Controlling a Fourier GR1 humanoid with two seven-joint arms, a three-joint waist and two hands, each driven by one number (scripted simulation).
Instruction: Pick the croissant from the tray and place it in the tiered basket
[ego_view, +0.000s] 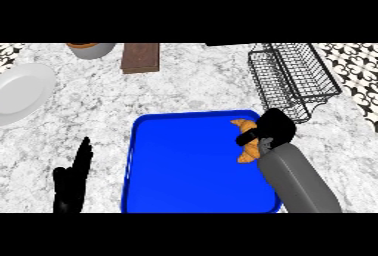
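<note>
Blue fills the middle of the head view: a rectangular tray (192, 165) with a raised rim sits on the grey-white marbled counter (192, 90), its near edge running to the lower border of the scene. The croissant (249, 151) is at the tray's right side, just inside the far right corner, lying lengthwise along the rim with 1 golden tip pointing away and the other toward the robot.

The right hand (277, 127) comes in from the lower right on its grey forearm and sits directly over the croissant's right flank. Its fingers are curled round the pastry, and 1 black digit crosses the middle of it, so that only the 2 ends show. Whether the croissant rests on the tray floor or is raised off it cannot be told from this angle.

The tiered basket (291, 80), made of black wire, stands on the counter beyond the tray's far right corner, near the hand but apart from it.

The left hand (70, 187) rests at the lower left, beside the tray's left rim, fingers straight and pointing up, holding nothing.

A white plate (22, 92) lies at the left edge. At the far edge stand a grey bowl (92, 50) with something orange inside and, just right of it, a brown block (140, 57).
</note>
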